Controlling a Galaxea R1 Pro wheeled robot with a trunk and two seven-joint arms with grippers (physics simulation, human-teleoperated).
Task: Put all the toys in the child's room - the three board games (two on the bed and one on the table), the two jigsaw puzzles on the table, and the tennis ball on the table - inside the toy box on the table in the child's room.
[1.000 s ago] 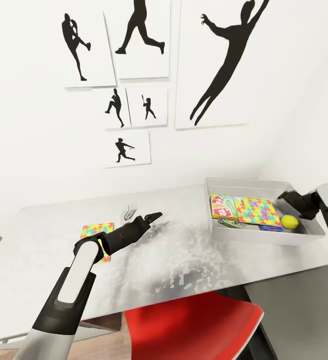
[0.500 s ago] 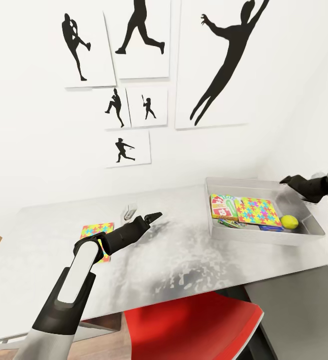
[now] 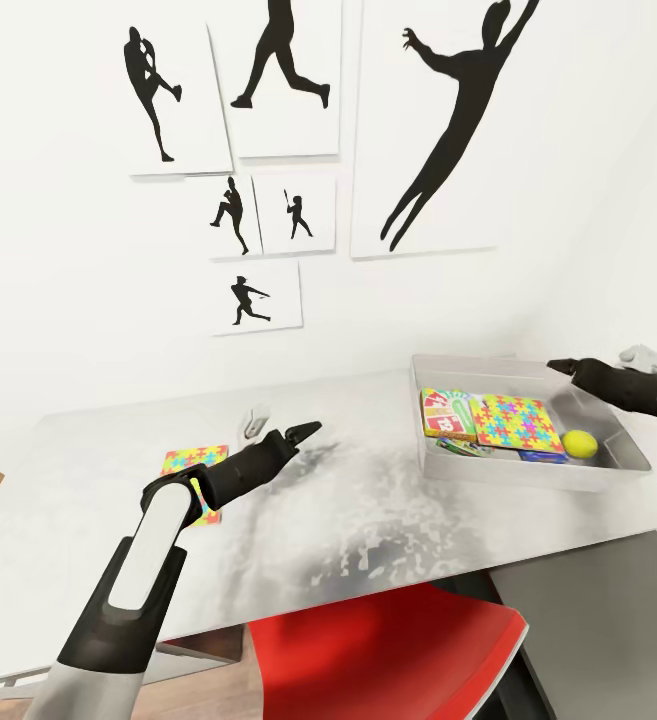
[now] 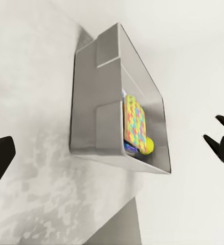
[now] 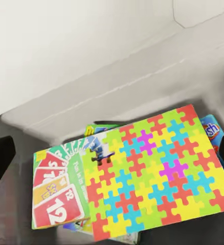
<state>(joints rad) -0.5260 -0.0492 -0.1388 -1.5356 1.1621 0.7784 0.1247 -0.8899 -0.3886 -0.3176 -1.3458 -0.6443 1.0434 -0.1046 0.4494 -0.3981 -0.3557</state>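
Observation:
The grey toy box [image 3: 508,472] stands at the right end of the table [image 3: 368,520]. Inside it lie a jigsaw puzzle [image 3: 513,420], the Skip-Bo board game [image 3: 443,412], a blue game box [image 3: 540,455] and the yellow tennis ball [image 3: 580,443]. My right gripper [image 3: 560,366] hovers open over the box's far right rim, holding nothing. Its wrist view looks down on the jigsaw [image 5: 158,168] and the Skip-Bo box [image 5: 56,194]. A second jigsaw puzzle [image 3: 190,462] lies on the table, partly under my left forearm. My left gripper [image 3: 306,431] is open above the table's middle, pointing toward the toy box [image 4: 91,117].
A small white object [image 3: 258,420] sits on the table just behind my left gripper. A red chair [image 3: 388,650] is tucked under the table's front edge. A lower dark-grey cabinet top [image 3: 608,610] adjoins at the right. Silhouette pictures hang on the wall behind.
My right gripper has risen from beside the tennis ball in the box and drawn back over the far rim. The left arm has lifted slightly.

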